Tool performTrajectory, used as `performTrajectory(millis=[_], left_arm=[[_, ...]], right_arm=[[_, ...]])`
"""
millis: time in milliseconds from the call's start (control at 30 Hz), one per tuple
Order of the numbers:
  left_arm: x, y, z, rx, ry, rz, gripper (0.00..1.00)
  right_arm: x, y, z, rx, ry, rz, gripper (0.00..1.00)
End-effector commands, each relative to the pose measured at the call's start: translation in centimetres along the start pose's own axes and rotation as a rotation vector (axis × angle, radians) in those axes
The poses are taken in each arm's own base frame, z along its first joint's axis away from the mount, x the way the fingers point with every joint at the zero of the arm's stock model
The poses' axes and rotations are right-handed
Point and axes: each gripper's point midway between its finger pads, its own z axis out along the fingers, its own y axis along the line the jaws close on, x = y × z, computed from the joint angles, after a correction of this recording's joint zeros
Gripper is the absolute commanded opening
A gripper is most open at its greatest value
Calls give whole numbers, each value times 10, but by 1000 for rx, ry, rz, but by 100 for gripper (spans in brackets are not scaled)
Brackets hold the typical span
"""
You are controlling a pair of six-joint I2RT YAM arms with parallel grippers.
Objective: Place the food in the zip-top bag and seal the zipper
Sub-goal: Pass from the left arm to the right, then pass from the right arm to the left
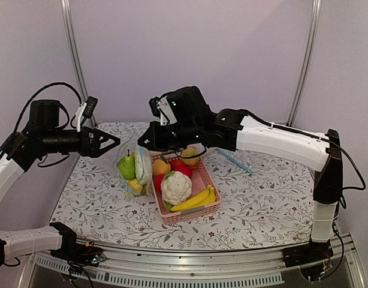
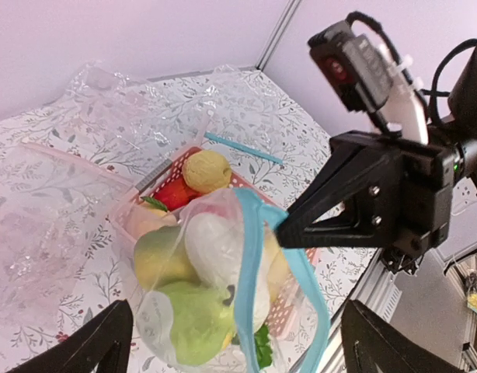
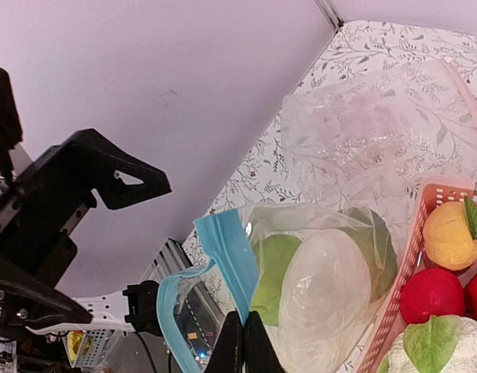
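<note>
Food bagged, the zip-top bag hangs just left of the pink basket, mouth gaping. The right gripper pinches the zipper; the left gripper hangs wide open, empty. Sealing looks next: press the strips together along their length.
</note>
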Motion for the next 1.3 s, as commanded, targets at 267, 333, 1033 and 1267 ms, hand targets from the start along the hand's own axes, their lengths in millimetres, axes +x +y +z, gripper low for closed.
performTrajectory(millis=[267,333,1033,1267], left_arm=[[15,-23,0,110,-38,43,98],[21,-29,4,150,-51,38,99],[51,-22,62,220,-136,-41,56],[45,-22,64,218,-155,-33,41]], right_arm=[[-76,-23,-102,208,-406,100,0],[-80,-30,-114,241,-445,117,0],[-73,-42,-135,232,-512,229,0],[-72,-39,-133,213,-509,237,0]])
